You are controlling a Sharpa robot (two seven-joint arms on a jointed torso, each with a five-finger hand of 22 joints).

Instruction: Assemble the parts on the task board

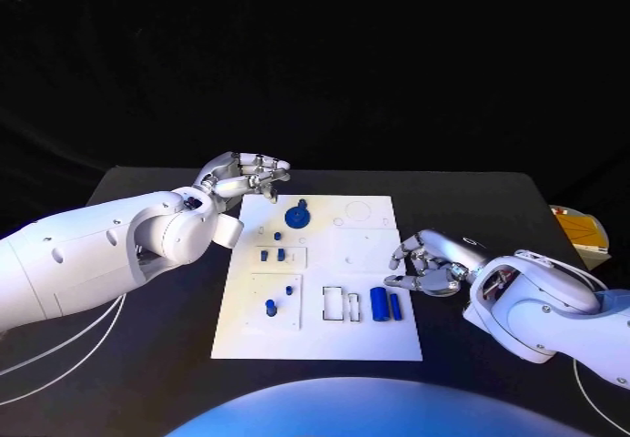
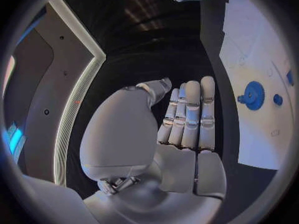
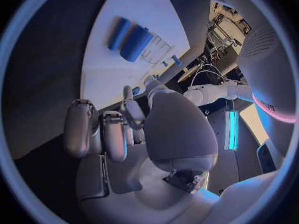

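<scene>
The flat white rectangular task board (image 1: 321, 309) lies mid-table, carrying a round blue toothed gear (image 1: 298, 217) near its far end and two upright-lying blue cylinders (image 1: 385, 304) by its right edge. The silver left hand (image 1: 244, 175) hovers off the board's far-left corner, fingers curled inward on nothing. The silver right hand (image 1: 425, 264) hangs at the right edge with fingers bunched; they pinch nothing.
</scene>
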